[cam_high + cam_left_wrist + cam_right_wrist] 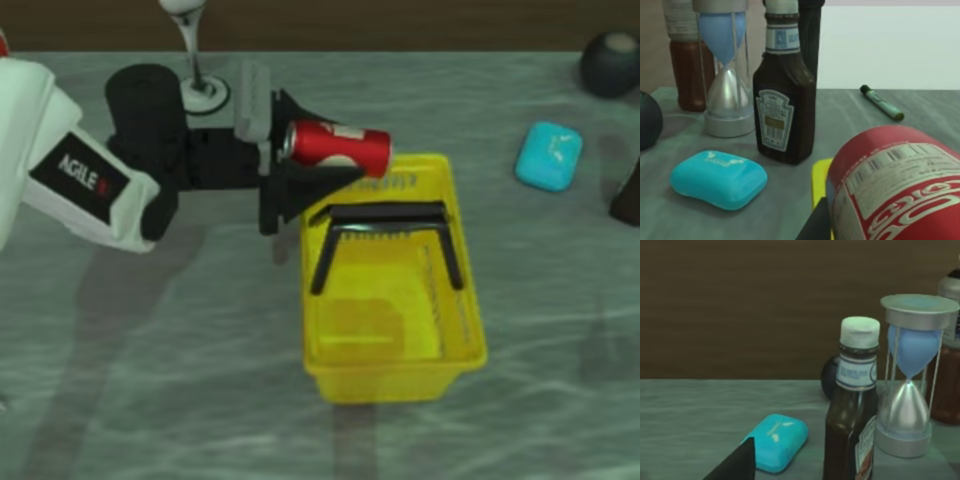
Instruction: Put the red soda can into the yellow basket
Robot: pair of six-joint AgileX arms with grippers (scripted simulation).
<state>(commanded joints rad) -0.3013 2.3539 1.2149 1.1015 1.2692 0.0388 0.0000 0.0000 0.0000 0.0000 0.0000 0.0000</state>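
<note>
The red soda can [340,145] lies on its side in my left gripper [325,150], which is shut on it. It hangs in the air over the far left corner of the yellow basket [470,340]. In the left wrist view the red soda can [900,185] fills the near corner, with a strip of the yellow basket's rim [820,182] under it. The basket's black handle [385,215] lies folded across its far half, and nothing lies inside. My right arm stays outside the top view, parked at the table's right.
A teal soap bar [548,156] and a dark ball [610,62] lie at the back right. A brown sauce bottle [784,100], a blue hourglass [727,75] and a marker [881,102] are beyond. A white stemmed thing [195,60] is behind my left arm.
</note>
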